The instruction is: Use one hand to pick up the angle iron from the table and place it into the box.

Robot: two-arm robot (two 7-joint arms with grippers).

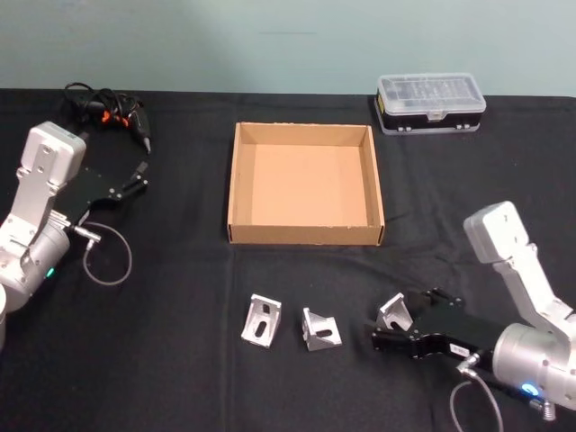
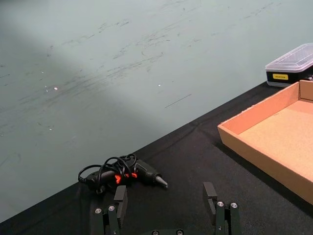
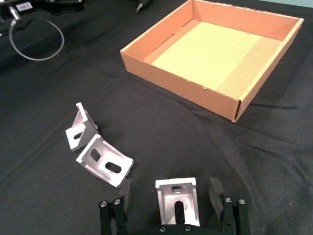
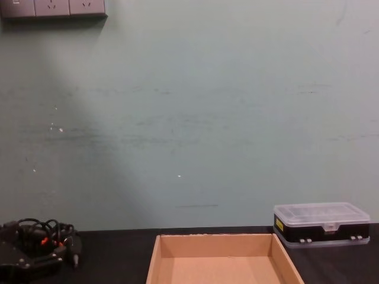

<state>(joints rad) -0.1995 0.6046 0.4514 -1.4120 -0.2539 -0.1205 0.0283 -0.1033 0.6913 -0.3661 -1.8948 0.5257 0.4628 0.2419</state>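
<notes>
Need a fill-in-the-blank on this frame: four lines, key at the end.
1. ____ angle irons lie on the table in front of the box.
2. The box holds ____ of them.
3. The right gripper stands ____ around the rightmost angle iron, a finger on either side.
4. The open gripper parked by the black cabled tool is the ____ one.
Missing words: three; none; open; left.
</notes>
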